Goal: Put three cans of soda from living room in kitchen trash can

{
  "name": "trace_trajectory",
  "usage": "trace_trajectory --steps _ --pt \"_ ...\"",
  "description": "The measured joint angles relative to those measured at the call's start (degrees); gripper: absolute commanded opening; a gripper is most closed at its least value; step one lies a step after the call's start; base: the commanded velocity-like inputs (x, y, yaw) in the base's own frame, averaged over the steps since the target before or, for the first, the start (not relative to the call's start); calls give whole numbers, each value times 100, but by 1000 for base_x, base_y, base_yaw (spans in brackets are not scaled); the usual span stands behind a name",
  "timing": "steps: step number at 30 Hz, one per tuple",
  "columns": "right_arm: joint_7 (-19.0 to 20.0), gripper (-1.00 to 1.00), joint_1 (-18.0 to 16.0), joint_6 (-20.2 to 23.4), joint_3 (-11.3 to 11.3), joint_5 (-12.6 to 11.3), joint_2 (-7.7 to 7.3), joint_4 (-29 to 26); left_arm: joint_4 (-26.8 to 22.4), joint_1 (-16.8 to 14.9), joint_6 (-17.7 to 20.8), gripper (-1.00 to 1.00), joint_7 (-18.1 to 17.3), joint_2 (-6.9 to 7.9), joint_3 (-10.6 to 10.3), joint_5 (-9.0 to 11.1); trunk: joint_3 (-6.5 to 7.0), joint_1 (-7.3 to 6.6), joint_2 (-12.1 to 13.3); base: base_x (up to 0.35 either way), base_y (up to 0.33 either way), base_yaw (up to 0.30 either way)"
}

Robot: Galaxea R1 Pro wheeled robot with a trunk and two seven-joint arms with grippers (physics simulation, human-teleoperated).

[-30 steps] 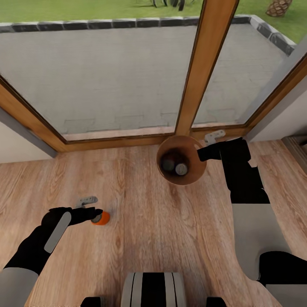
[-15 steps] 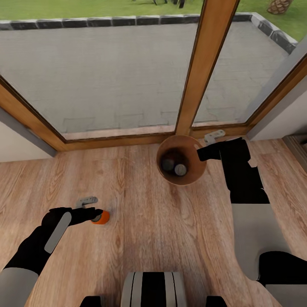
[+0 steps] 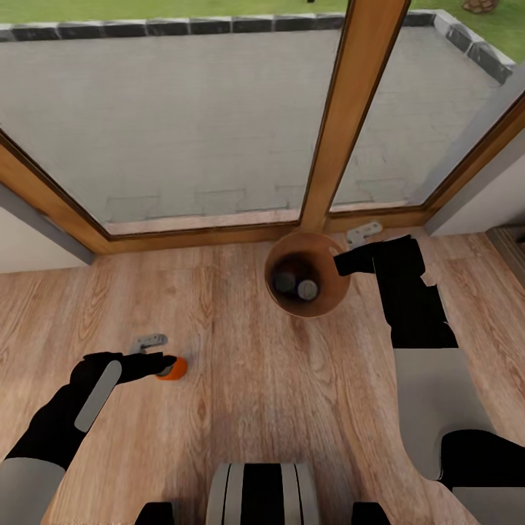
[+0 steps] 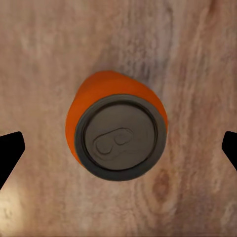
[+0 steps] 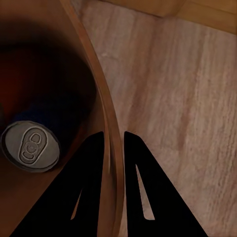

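Observation:
An orange can of soda (image 3: 173, 368) stands upright on the wood floor, silvery top up (image 4: 118, 136). My left gripper (image 3: 162, 354) hovers over it, open, with one fingertip (image 4: 10, 153) on each side of the can and clear of it. The tash can (image 3: 332, 295), brown inside, stands by the glass door post. Two cans of soda lie in it, one dark (image 3: 284, 281) and one blue with a silver top (image 3: 308, 289) (image 5: 30, 145). My right gripper (image 3: 355, 249) (image 5: 112, 148) is shut on the bin's rim (image 5: 106, 123), one finger inside and one outside.
Wood-framed glass doors (image 3: 343, 117) run along the far side, with a paved patio beyond them. White wall sections stand at far left (image 3: 29, 244) and far right (image 3: 481, 208). Open plank floor (image 3: 255, 394) lies between the two arms. My base (image 3: 262, 496) shows at the bottom.
The whole picture has shifted slightly, so the camera moved. My left gripper has shifted slightly relative to the orange can; my right gripper keeps its place relative to the bin.

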Motion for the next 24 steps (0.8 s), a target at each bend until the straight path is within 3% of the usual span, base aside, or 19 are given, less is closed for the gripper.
trace_trajectory --steps 12,24 --pt "-1 -100 19 -5 42 16 0 -7 -40 0 21 100 0 -9 0 0 -266 31 -16 0 0 0" --pt "-6 -100 25 -12 51 11 -2 -9 -132 0 17 100 0 -9 0 0 -266 30 -16 0 0 0"
